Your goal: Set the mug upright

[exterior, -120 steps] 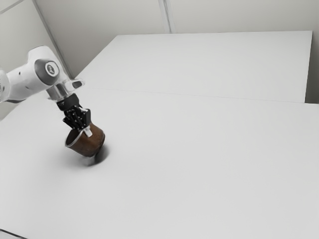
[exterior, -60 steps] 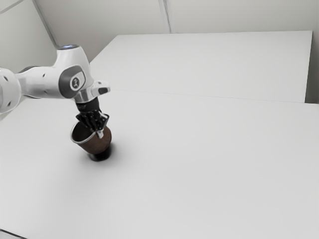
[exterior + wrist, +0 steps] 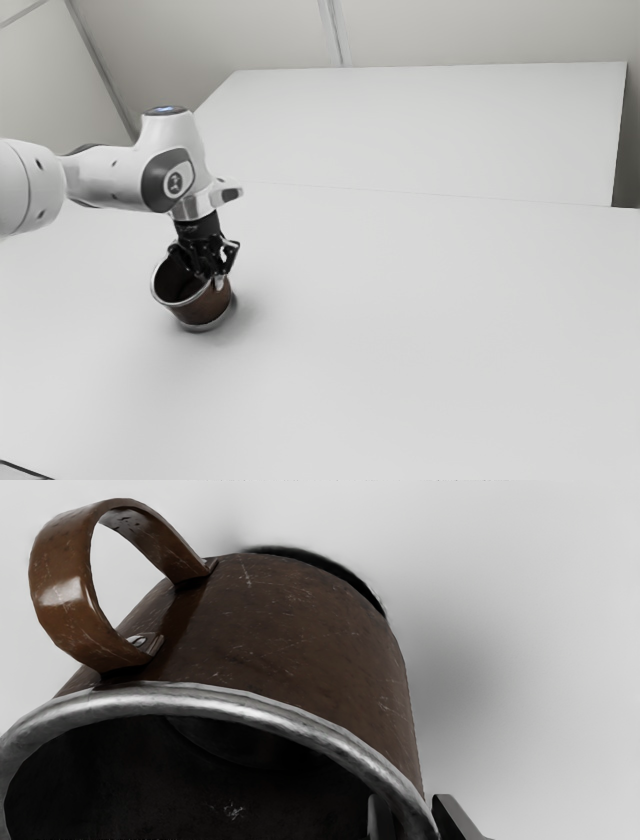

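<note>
My gripper (image 3: 214, 278) is shut on the rim and wall of the brown metal mug (image 3: 207, 304) in the exterior view. The mug leans, its open mouth facing up and toward the exterior view's left, with its base low, close to the tabletop; whether it touches cannot be told. In the wrist view the mug (image 3: 280, 625) shows its curved handle and silver rim, and the gripper (image 3: 407, 812) has one finger inside the mouth and the other against the outer wall.
The white tabletop (image 3: 400, 330) stretches away to the exterior view's right. A dark thin strip (image 3: 25, 470) lies at its near left corner. Pale walls stand behind the table.
My hand has carried the mug toward the exterior view's right and lower, and the mug has tilted closer to upright. The dark gap of shadow beneath it has shrunk.
</note>
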`<state>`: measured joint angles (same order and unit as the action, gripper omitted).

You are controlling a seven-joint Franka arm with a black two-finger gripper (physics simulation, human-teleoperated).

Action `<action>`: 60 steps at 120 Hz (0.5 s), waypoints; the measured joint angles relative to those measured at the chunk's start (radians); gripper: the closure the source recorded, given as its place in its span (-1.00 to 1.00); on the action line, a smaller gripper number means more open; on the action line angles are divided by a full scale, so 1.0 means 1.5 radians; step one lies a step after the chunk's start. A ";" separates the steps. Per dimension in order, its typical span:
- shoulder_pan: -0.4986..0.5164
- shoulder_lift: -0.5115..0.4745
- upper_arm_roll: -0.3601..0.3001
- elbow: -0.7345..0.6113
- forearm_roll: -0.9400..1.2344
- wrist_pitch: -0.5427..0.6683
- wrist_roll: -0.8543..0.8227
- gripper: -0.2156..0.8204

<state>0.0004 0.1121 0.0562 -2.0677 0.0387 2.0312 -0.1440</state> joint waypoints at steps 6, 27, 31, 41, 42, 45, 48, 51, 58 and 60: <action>-0.003 -0.002 -0.004 0.000 -0.005 0.002 -0.008 0.41; -0.003 -0.027 -0.006 0.001 -0.006 -0.001 -0.030 -0.14; -0.002 -0.033 -0.006 0.001 -0.006 -0.003 -0.034 -0.21; -0.002 -0.048 -0.006 0.009 -0.001 -0.006 -0.041 -0.33; -0.002 -0.050 -0.006 0.011 -0.001 -0.006 -0.042 -0.34; -0.003 -0.054 -0.005 0.018 0.001 -0.007 -0.044 -0.37; -0.005 -0.058 -0.003 0.025 0.003 -0.007 -0.046 -0.39; -0.007 -0.061 -0.002 0.030 0.004 -0.008 -0.048 -0.41; -0.011 -0.068 0.000 0.039 0.007 -0.009 -0.051 -0.45; -0.011 -0.069 0.000 0.042 0.009 -0.009 -0.052 -0.46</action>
<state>-0.0168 0.0087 0.0565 -2.0046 0.0526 2.0172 -0.2216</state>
